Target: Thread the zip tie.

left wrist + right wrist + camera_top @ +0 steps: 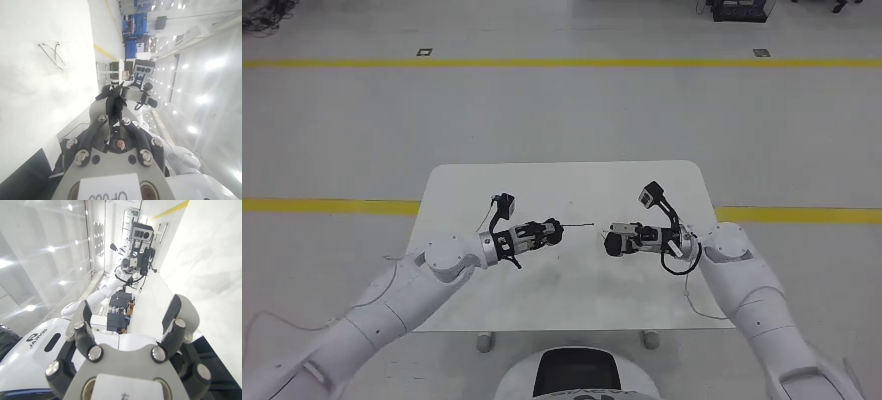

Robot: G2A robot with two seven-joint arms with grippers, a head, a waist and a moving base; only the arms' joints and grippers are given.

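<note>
Zip tie (580, 227): thin, dark and straight, over the middle of the table (572, 185), pinched at one end and reaching sideways toward the other arm. Free tip near the right gripper (609, 241), not touching it, slightly to the far side of its fingertips. No telling from above whether lifted off the surface or skimming it.

Left gripper (555, 233): clamped on the tie's near end, fingers (111, 106) pressed together in its own wrist view, the tie itself too thin to make out there. Pointing across the table at the right gripper, the two facing each other head-on, close but apart.

Right gripper: spread wide, ribbed black pads (171, 313) well apart with nothing between them. Beyond that gap in the right wrist view, the left gripper farther off, turned toward the camera.

Elsewhere on the tabletop, well apart from the left gripper: a few loose ties (54, 55), thin and grey, lying flat and crossed over one another, heads close together. Exact place on the table not readable from above.

Table white with rounded corners, on a pale grey floor (562, 110) marked by yellow lines (342, 205), one passing beneath the table, another farther back.
</note>
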